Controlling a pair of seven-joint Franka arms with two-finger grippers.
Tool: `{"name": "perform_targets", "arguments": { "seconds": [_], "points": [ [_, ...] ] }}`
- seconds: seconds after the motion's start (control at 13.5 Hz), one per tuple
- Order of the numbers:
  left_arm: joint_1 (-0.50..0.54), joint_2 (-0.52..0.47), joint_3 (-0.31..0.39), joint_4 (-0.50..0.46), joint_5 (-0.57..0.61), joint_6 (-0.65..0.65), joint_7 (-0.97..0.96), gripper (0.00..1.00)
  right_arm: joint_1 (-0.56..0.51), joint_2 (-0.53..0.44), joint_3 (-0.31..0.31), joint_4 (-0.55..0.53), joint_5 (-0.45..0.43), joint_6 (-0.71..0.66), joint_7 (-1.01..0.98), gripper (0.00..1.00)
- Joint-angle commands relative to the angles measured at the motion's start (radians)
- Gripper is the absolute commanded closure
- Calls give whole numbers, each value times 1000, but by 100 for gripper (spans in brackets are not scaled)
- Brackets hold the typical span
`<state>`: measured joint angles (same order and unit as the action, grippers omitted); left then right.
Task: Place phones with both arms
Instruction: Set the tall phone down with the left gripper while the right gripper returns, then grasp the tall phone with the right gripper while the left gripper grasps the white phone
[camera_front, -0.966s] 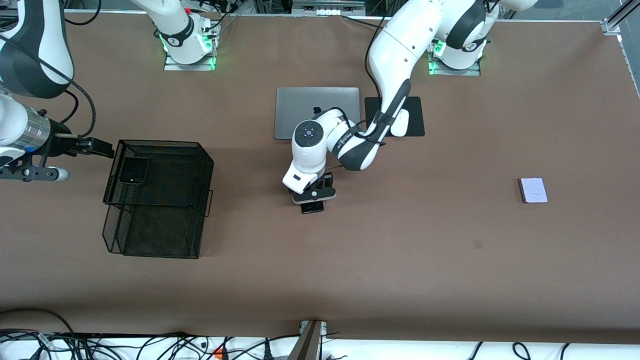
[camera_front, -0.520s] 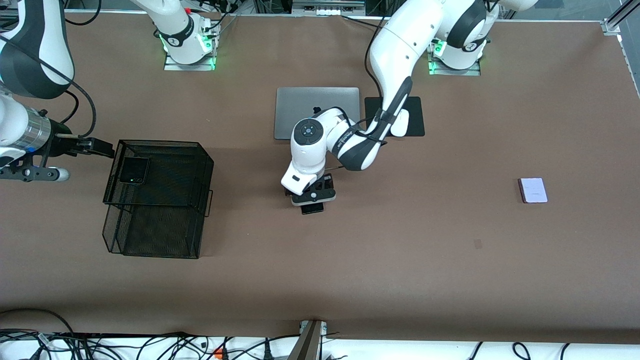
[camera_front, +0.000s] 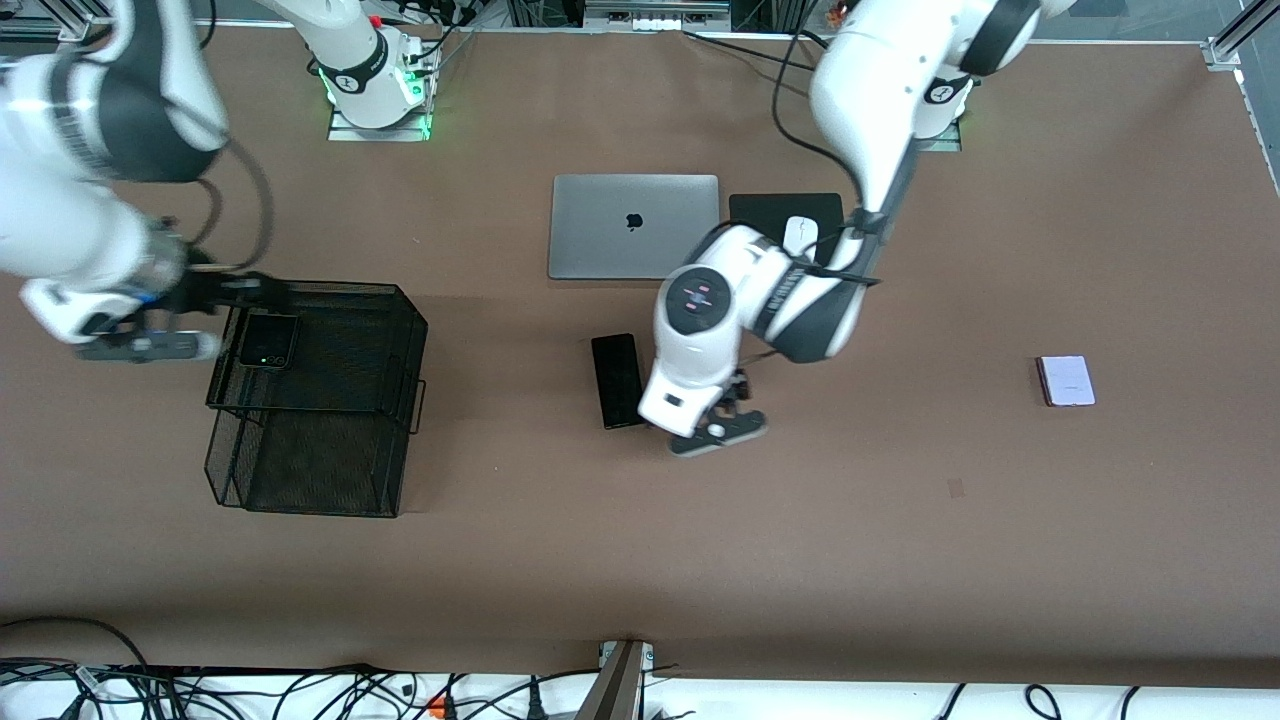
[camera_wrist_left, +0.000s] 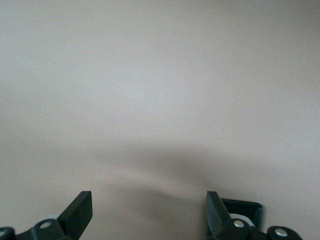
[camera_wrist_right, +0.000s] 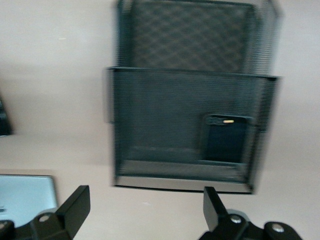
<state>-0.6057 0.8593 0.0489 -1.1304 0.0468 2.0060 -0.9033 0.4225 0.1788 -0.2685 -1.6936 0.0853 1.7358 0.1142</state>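
The long slim black phone (camera_front: 617, 380) lies flat on the table, nearer the front camera than the laptop. My left gripper (camera_front: 715, 428) hangs open beside it, toward the left arm's end; its wrist view shows only bare table between the fingers (camera_wrist_left: 80, 207). A small squarish black phone (camera_front: 269, 341) (camera_wrist_right: 225, 140) rests in the upper tier of the black mesh basket (camera_front: 330, 480) (camera_wrist_right: 150, 110). My right gripper (camera_front: 245, 287) (camera_wrist_right: 145, 197) is open and empty high above the table. The pale pink-white phone (camera_front: 1066, 380) lies alone toward the left arm's end.
A closed grey laptop (camera_front: 634, 225) (camera_wrist_right: 25, 197) sits mid-table toward the bases. Beside it a white mouse (camera_front: 798, 238) rests on a black pad (camera_front: 760, 208). Cables run along the table edge nearest the front camera.
My left gripper opened, let go of the long slim phone and moved off toward the left arm's end. The right arm swung in toward the basket.
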Motion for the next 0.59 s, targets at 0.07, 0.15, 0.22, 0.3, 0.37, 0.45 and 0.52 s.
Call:
{"name": "perform_targets", "arguments": {
  "seconds": [0.07, 0.15, 0.22, 0.3, 0.37, 0.45, 0.52],
  "points": [
    [99, -201, -12, -265, -7, -4, 163, 0, 186, 164, -9, 129, 94, 39, 67, 0],
    [130, -233, -11, -303, -5, -6, 208, 0, 234, 239, -9, 188, 117, 56, 67, 0],
    [159, -259, -11, -336, -1, -7, 248, 0, 283, 319, -9, 254, 126, 73, 71, 0],
    [193, -285, -9, -377, -1, -6, 303, 0, 309, 393, -9, 315, 129, 94, 111, 0],
    [229, -308, -9, -412, -1, -4, 367, 0, 341, 465, -8, 368, 139, 134, 169, 0],
    [263, -328, -9, -442, 1, -6, 426, 0, 384, 525, -9, 391, 139, 190, 221, 0],
    [292, -347, -6, -471, 1, -6, 475, 0, 416, 569, -9, 394, 139, 268, 264, 0]
  ]
}}
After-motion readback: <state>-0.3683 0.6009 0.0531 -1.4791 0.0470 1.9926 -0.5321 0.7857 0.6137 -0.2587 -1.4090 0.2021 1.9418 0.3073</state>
